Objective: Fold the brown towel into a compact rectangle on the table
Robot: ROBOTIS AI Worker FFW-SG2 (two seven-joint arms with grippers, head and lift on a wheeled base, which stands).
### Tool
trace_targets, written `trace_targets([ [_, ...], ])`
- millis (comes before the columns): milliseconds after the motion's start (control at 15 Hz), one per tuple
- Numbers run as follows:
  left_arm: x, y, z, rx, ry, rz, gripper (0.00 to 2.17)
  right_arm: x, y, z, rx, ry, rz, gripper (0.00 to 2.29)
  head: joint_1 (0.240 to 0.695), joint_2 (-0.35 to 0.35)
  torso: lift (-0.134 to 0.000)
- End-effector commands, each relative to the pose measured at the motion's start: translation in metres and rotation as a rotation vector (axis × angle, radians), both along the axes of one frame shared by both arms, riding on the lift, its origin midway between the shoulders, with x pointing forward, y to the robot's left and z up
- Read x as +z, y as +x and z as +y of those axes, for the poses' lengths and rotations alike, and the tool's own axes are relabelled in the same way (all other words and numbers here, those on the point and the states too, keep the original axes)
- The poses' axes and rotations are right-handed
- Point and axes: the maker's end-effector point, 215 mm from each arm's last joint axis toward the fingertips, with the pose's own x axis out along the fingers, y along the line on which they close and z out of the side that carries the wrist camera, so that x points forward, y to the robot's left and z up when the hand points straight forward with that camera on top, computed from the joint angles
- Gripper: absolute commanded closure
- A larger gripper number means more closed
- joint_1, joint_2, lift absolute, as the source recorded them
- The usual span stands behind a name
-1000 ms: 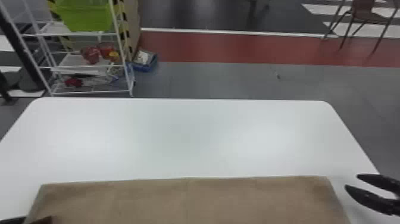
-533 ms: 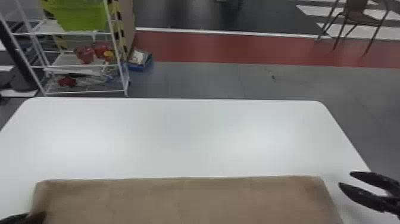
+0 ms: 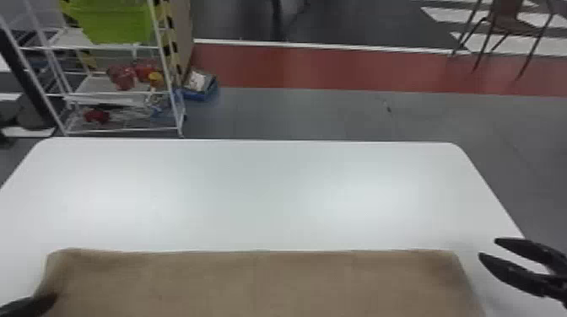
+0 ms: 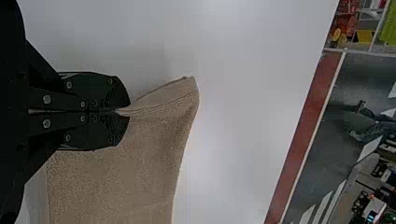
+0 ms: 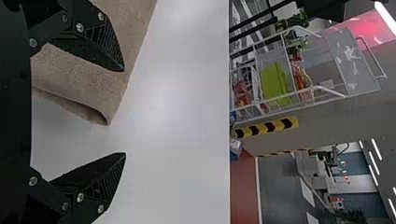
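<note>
Brown towel lies on the table, pinched by the left gripper. The right gripper has spread fingers.

We see a gray floor past the white table, with a wide red stripe and a thin white line along its far edge. On the left, a white rack holds a bright green bin, with a blue box near it, and we spot a brown chair on the right. We also see long, bright lights.
</note>
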Motion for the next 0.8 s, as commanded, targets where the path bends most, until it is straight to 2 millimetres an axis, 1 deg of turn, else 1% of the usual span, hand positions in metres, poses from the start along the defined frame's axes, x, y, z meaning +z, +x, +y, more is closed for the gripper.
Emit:
trace_targets([
  [0,0.020,0.005,0.002,0.024,-0.045,-0.042,1.78,0.003,0.000,0.011,0.005,0.032,-0.007,0.29,0.695,-0.070,-0.122],
  [67,0.025,0.005,0.002,0.037,-0.072,-0.039,1.78,0.001,0.000,0.016,0.012,0.036,-0.004,0.29,0.695,-0.062,-0.122],
  [200,0.034,0.006,-0.005,0.044,-0.127,-0.042,1.78,-0.001,0.000,0.030,0.027,0.061,-0.001,0.29,0.695,-0.043,-0.122],
  [333,0.040,0.008,-0.013,0.035,-0.156,-0.051,1.78,-0.006,0.002,0.057,0.058,0.093,0.006,0.50,0.695,-0.031,-0.122],
  [400,0.042,0.011,-0.014,0.034,-0.160,-0.059,1.78,-0.007,0.003,0.070,0.074,0.110,0.006,0.66,0.695,-0.023,-0.122],
  [467,0.044,0.014,-0.015,0.035,-0.164,-0.069,1.78,-0.007,0.004,0.085,0.086,0.136,0.018,0.91,0.695,-0.012,-0.122],
  [533,0.046,0.016,-0.013,0.044,-0.167,-0.076,1.78,-0.006,0.004,0.103,0.105,0.159,0.025,1.27,0.695,0.001,-0.122],
  [600,0.050,0.019,-0.012,0.046,-0.169,-0.087,1.78,-0.007,0.000,0.119,0.129,0.170,0.039,1.48,0.695,0.035,-0.122],
  [667,0.051,0.020,-0.010,0.053,-0.168,-0.091,1.78,-0.008,-0.004,0.137,0.157,0.179,0.055,1.59,0.695,0.057,-0.122],
  [733,0.055,0.022,-0.007,0.058,-0.170,-0.101,1.78,-0.013,-0.009,0.153,0.183,0.181,0.076,1.60,0.695,0.078,-0.122],
])
